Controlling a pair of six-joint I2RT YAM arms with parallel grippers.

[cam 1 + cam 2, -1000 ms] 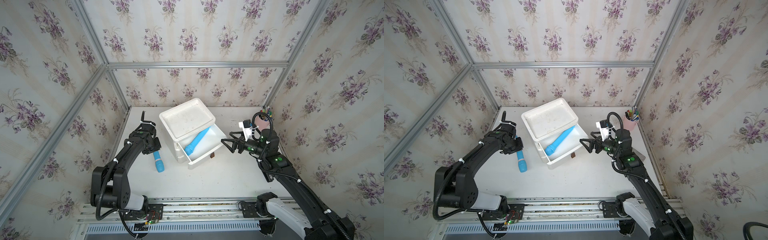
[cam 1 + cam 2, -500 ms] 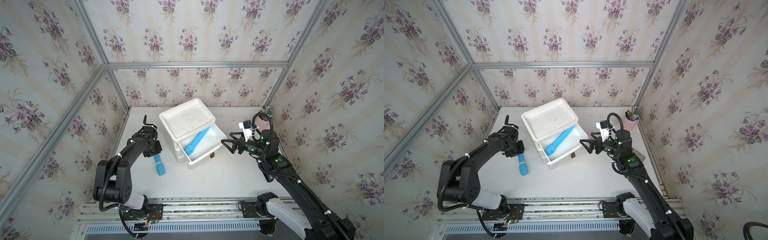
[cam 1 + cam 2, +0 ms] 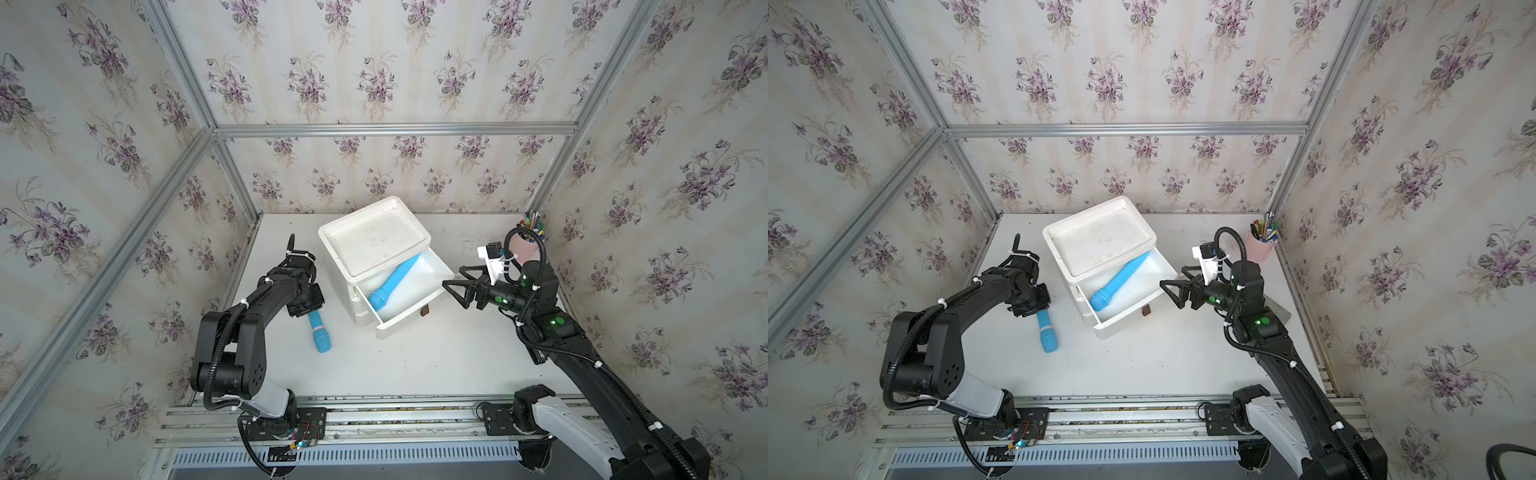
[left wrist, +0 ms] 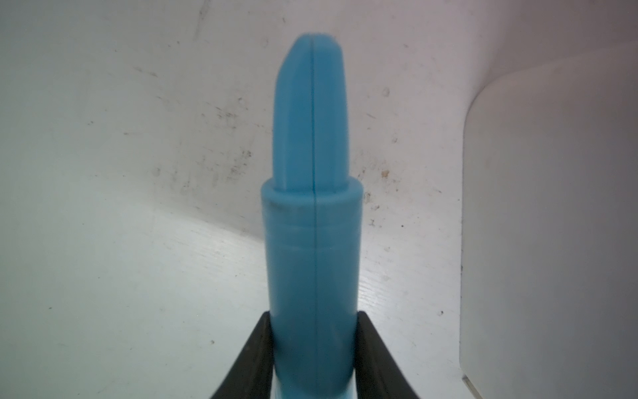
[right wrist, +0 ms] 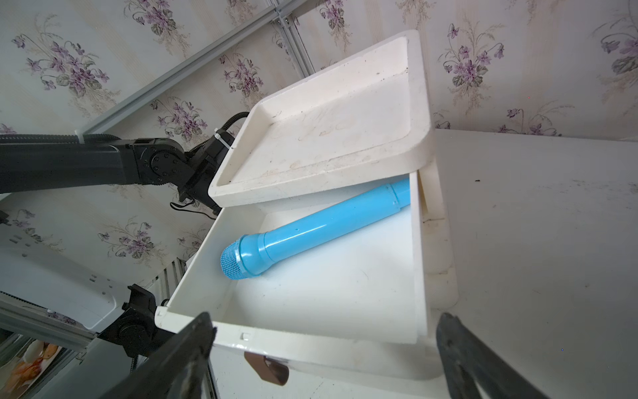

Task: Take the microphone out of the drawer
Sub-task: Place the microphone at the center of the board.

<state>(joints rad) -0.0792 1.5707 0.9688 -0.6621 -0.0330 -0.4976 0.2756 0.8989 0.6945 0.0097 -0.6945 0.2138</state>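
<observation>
The white desk (image 3: 415,365) (image 3: 1142,365) carried everything. Near its far middle stood a white drawer unit (image 3: 374,239) (image 3: 1096,239), topped by a shallow tray and set at a slant to the desk's edges. Its upper drawer (image 3: 419,291) (image 3: 1133,286) (image 5: 328,293) stood open toward the right arm.

The right tool (image 3: 452,276) (image 3: 1172,276) (image 5: 328,317) hung near the drawer's outer corner. Its jaws were spread wide and held nothing. The left tool (image 3: 309,311) (image 3: 1036,309) (image 4: 314,314) sat low on the desk, on the unit's left side. Its black fingers (image 4: 255,352) were closed narrow against a second microphone (image 3: 320,334) (image 3: 1047,334) (image 4: 312,241).

The blue microphone (image 3: 392,282) (image 3: 1119,282) (image 5: 310,235) lay on the drawer's floor, running diagonally. Its mesh head pointed toward the drawer's front and its tail reached back under the tray. The second microphone, also blue and shorter, lay outside the unit. Its free end pointed toward the desk's front edge, and it appeared to rest on the desk.

A pink cup (image 3: 525,249) (image 3: 1260,249) of pens stood in the far right corner, behind the right arm. A small brown tab (image 3: 424,310) (image 3: 1146,310) (image 5: 267,368) hung from the drawer's front panel.
</observation>
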